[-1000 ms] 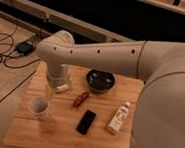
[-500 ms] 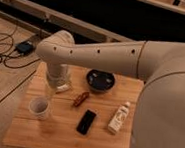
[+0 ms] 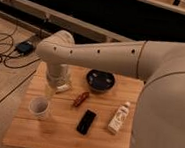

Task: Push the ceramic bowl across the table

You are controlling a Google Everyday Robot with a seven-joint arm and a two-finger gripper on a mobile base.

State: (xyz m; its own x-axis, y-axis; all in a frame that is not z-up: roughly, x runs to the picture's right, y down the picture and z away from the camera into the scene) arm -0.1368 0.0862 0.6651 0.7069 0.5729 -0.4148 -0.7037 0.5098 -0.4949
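Though near the table (image 3: 59,132) edge, ceramic bowl (image 3: 100,81) apart from claw (image 3: 58,86).

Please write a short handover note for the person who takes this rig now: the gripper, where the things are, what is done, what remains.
Gripper: well above the back-left part of the table, left of the ceramic bowl and apart from it.
Ceramic bowl: upright near the table's far edge, about mid-width.
Also on the table: white cup front left, black phone, white bottle, small reddish item.
Done: no contact with the bowl shows.
Left: meet the bowl's side and push it across the table.
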